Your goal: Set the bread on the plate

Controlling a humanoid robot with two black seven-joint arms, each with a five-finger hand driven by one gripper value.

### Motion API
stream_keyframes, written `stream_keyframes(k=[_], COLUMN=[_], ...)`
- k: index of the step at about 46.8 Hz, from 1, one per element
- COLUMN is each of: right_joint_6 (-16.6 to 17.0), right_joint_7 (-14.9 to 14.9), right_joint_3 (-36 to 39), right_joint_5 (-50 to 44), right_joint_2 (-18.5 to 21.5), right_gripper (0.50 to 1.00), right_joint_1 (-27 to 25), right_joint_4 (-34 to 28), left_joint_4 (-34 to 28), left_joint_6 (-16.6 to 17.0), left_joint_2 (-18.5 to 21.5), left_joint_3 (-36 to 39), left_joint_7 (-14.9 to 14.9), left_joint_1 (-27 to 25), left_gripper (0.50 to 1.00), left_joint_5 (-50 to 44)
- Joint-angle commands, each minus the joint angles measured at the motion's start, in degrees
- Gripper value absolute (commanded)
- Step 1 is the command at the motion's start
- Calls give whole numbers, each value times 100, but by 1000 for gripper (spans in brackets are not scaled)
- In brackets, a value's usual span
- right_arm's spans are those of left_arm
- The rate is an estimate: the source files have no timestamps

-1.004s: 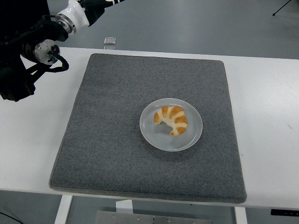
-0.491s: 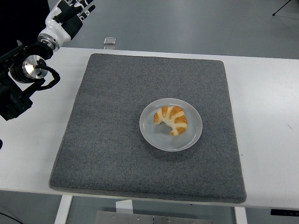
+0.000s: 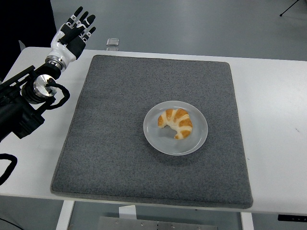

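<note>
Surface: a white table (image 3: 273, 96) carries a large grey mat (image 3: 120, 143) with rounded corners and a coarse, felt-like texture. The mat covers most of the width of the table, leaving bare white margins to the left and right. Its near edge lies close to the near edge of the table.

Task item: the bread (image 3: 176, 122), a golden-brown crescent roll with pale stripes, lies flat on the plate (image 3: 156, 136). It sits within the rim, slightly toward the far side of the centre. The plate is round, pale and translucent-looking, and rests on the mat right of the mat's centre.

Left hand (image 3: 72, 33): positioned at the far-left corner of the table, beyond the mat's left edge, raised and well apart from the plate. The fingers (image 3: 79, 17) are extended and spread apart, pointing away from the robot, and they hold nothing. The black forearm and its metal wrist joint enter from the left edge of the view, over the bare margin of the table.

Right hand: not visible.

Other items: a small clear square object (image 3: 112, 42) sits at the far edge of the table, just beyond the mat's far-left corner. Its nature cannot be determined.

Room: a plain grey floor (image 3: 192, 24) extends beyond the table. Thin dark stand legs (image 3: 292, 7) show at the top right corner. A metal frame piece is visible beneath the near edge of the table.
</note>
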Motion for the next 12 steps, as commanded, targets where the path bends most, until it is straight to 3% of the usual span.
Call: stream_keyframes(k=[1,12], right_joint_6=[5,49], right_joint_7=[-1,7], right_joint_3=[3,11], right_joint_5=[-7,19], right_joint_2=[0,0], right_gripper=[952,952], right_joint_1=[-1,-27], right_joint_4=[-4,4], left_joint_4=[1,1], left_joint_6=[1,1], left_joint_2=[-152,-346], left_joint_3=[-158,-273], left_joint_7=[-50,-296], left_joint_1=[115,256], left_gripper=[992,992], left_joint_5=[-49,-58])
